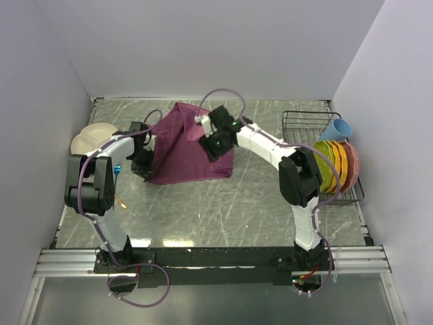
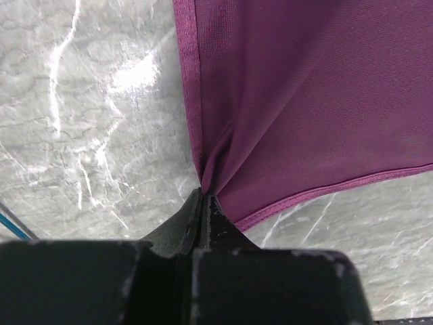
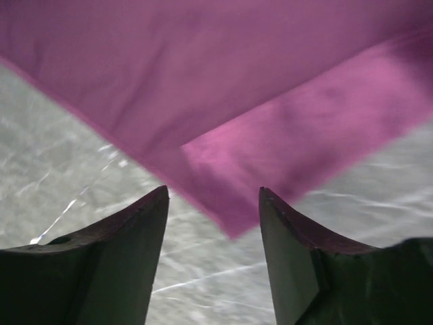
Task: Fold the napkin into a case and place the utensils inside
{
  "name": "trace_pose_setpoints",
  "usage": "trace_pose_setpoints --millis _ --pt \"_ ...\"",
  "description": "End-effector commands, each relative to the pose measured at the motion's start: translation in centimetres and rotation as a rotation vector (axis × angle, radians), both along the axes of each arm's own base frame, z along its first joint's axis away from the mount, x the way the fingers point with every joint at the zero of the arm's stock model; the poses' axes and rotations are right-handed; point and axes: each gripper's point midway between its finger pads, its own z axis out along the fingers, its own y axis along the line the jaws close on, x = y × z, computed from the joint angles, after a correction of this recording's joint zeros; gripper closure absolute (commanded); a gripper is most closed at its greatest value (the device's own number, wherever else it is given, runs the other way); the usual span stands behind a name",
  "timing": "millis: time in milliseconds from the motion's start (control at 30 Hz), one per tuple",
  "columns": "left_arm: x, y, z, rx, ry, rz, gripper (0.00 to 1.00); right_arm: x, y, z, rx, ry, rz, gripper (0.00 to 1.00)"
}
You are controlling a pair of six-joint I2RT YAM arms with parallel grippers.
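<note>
Okay, napkin (image 1: 186, 145) sits tented just right of the plate (image 1: 88, 139). Its plate-side edge is clamped in the tightly closed left gripper (image 2: 203, 196). On the side away from the plate, the right gripper (image 3: 213, 193) has its fingers apart, a napkin corner between them, ungripped. The fork (image 1: 116, 169) and spoon (image 1: 122, 200) lie just nearer than the plate.
</note>
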Motion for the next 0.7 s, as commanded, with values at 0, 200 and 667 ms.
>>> trace_pose_setpoints --millis 0,200,667 --pt "-0.3 -0.2 1.0 -0.031 -0.008 0.006 0.99 -0.9 2.2 -0.5 0.027 -0.033 -0.011 0.33" --pt "-0.1 0.0 0.7 -0.029 -0.004 -0.001 0.99 -2.4 3.0 -4.2 -0.011 0.018 -0.025 0.31" --pt "-0.3 0.8 -0.1 -0.025 0.008 0.000 0.99 -1.4 1.2 -8.9 -0.133 0.001 -0.115 0.43"
